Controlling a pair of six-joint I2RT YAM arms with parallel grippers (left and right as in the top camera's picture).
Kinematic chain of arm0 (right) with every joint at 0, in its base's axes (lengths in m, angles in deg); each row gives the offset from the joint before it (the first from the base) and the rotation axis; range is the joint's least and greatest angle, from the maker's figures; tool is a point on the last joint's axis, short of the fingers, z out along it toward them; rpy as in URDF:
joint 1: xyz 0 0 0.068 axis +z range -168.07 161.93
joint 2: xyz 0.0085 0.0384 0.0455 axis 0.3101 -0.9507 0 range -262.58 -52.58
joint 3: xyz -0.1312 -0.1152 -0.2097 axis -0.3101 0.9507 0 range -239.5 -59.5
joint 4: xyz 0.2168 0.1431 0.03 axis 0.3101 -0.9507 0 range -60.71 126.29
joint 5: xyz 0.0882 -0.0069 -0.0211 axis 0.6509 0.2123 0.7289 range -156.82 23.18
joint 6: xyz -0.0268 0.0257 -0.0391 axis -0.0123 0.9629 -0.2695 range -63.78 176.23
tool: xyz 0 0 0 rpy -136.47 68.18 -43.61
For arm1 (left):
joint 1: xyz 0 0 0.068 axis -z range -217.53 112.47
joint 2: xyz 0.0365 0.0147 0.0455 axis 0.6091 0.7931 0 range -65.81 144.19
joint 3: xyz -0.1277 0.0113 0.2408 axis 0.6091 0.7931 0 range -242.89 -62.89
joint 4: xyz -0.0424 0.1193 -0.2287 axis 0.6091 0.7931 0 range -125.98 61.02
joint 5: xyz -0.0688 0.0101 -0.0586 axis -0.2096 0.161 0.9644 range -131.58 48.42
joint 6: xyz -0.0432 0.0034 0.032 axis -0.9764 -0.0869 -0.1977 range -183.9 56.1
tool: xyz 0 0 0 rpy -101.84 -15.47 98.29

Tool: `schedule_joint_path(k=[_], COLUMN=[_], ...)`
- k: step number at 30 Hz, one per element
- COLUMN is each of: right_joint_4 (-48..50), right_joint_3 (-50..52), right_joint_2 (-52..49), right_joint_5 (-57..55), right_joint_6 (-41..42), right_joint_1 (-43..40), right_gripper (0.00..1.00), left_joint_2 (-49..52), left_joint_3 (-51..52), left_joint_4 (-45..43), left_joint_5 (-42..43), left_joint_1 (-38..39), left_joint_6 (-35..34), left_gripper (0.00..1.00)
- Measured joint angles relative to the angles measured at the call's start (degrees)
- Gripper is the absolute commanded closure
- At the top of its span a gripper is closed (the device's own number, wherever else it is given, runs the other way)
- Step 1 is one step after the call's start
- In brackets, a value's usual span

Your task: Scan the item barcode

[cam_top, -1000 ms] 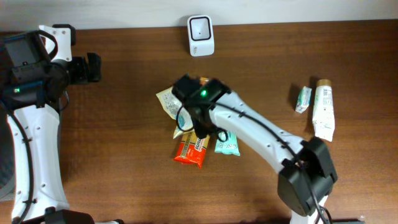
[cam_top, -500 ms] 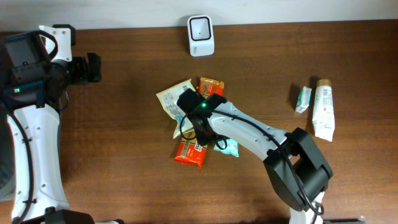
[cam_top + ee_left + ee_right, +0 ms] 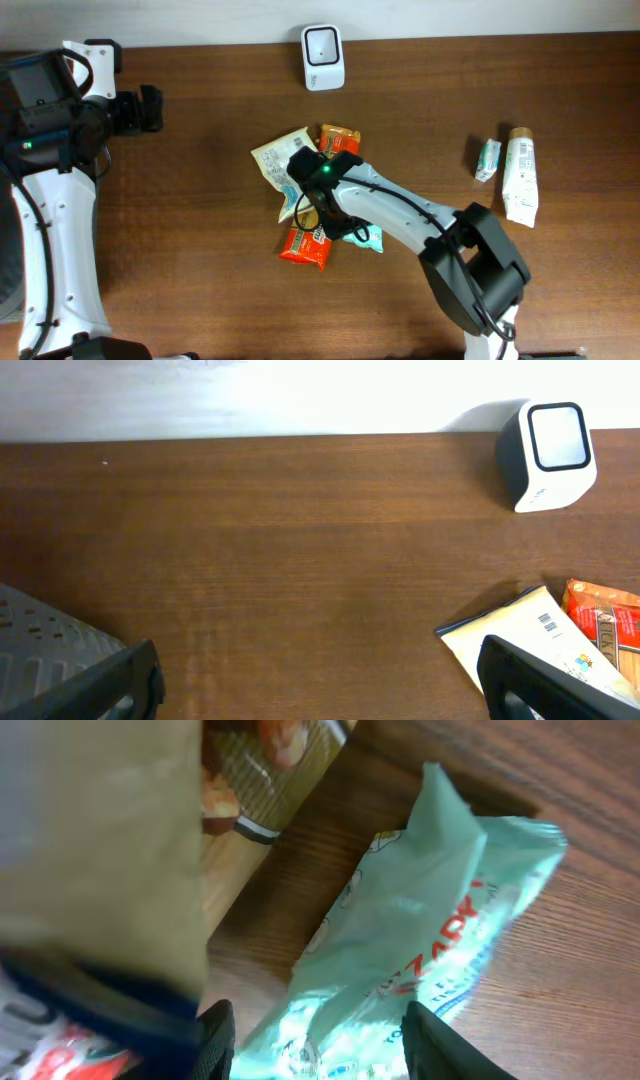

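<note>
The mint-green packet (image 3: pixel 400 920) is lying flat on the bench (image 3: pixel 180 260), at the lower right edge of a loose pile of snacks. The right gripper (image 3: pixel 320 1042) is straddling its near end, with one finger showing on each side of the wrapper. The jaws are standing partly apart. I cannot tell whether they are pinching the film or only bracketing it.

The likeliest trouble is the wrapper itself. It looks thin and glossy, so a shallow pinch at one end could crumple it or let it slide out on the lift. The red packet (image 3: pixel 305 248) and a brown nut packet (image 3: pixel 250 780) are lying just beside it and could be dragged along. No barcode is showing on the mint face, so it may reach the scanner (image 3: pixel 322 57) facing the wrong way.

The scanner is standing at the far edge against the wall. The cream packet (image 3: pixel 275 160) and orange packet (image 3: pixel 338 135) are sitting on the straight line towards it, so a high carry seems wiser. Bare wood is lying open on both sides of the pile. A tube (image 3: pixel 520 175) and a small sachet (image 3: pixel 487 158) are well apart on the right. The left gripper (image 3: pixel 320 690) is hanging wide open and empty at the far left.
</note>
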Motion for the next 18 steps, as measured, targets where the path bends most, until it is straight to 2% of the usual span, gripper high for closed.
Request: schedule_joint_path(k=[2, 4, 7, 8, 12, 18], right_joint_4=[0.0, 0.0, -0.3, -0.8, -1.2, -3.6], right_joint_3=[0.0, 0.0, 0.0, 0.0, 1.9, 1.5], right_joint_2=[-0.8, -0.8, -0.8, -0.9, -1.2, -2.1], right_joint_5=[-0.2, -0.3, -0.5, -0.9, -2.7, -2.5], right_joint_6=[-0.4, -0.7, -1.0, -1.0, -1.0, -1.6], right_joint_1=[0.0, 0.0, -0.2, -0.4, -2.5, -3.4], right_gripper=[0.49, 0.56, 0.58, 0.62, 0.96, 0.96], left_joint_2=[0.0, 0.0, 0.0, 0.0, 0.0, 0.0], left_joint_3=[0.0, 0.0, 0.0, 0.0, 0.0, 0.0], left_joint_4=[0.0, 0.0, 0.0, 0.0, 0.0, 0.0], left_joint_5=[0.0, 0.0, 0.0, 0.0, 0.0, 0.0], left_joint_1=[0.0, 0.0, 0.0, 0.0, 0.0, 0.0], left_joint_6=[0.0, 0.0, 0.0, 0.0, 0.0, 0.0], left_gripper=[0.01, 0.01, 0.01, 0.01, 0.01, 0.01])
